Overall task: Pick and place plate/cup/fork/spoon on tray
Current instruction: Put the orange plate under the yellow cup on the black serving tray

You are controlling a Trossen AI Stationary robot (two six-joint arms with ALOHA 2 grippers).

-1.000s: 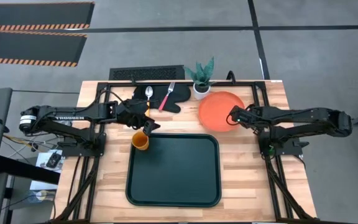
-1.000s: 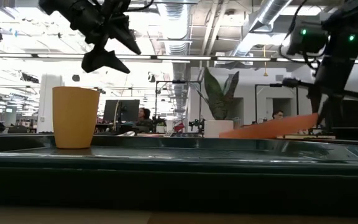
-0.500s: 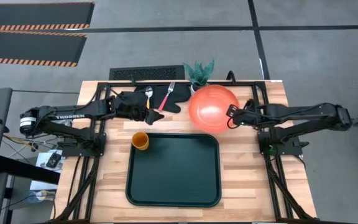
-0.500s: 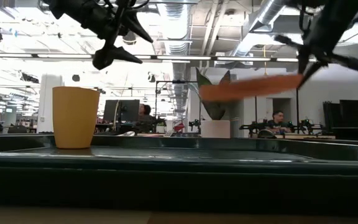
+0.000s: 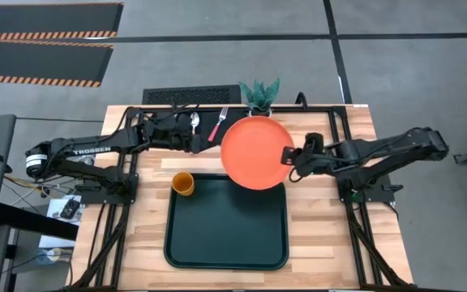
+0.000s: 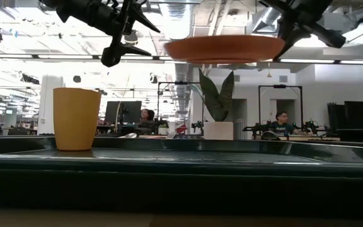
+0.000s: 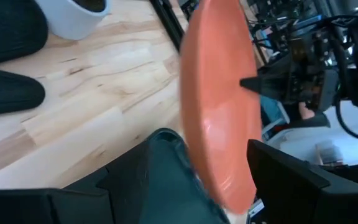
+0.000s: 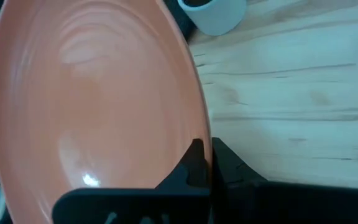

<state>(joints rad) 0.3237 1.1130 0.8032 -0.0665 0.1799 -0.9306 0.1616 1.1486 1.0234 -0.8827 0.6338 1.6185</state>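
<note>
The orange plate is in the air over the far edge of the dark green tray, held level by my right gripper, which is shut on it. The orange-yellow cup stands upright on its base at the tray's far left corner. The spoon and the pink-handled fork lie on the black oven mitt at the far side. My left gripper hangs open and empty above the mitt, near the spoon. My right gripper pinches the plate's rim on its right side, one finger over the rim and the other under it. The fingers come in slanting down from the table's right. The plate is lifted clear and level, high above the tray.
A white pot with a green plant stands at the far edge behind the plate. Bare wooden tabletop lies to the tray's right and left. Most of the tray's floor is bare.
My right gripper has lifted the plate off the table and carried it left toward the tray; the plate has gone from tilted with one edge down to level and high. My left gripper has risen from the cup and gone toward the far edge, over the mitt.
</note>
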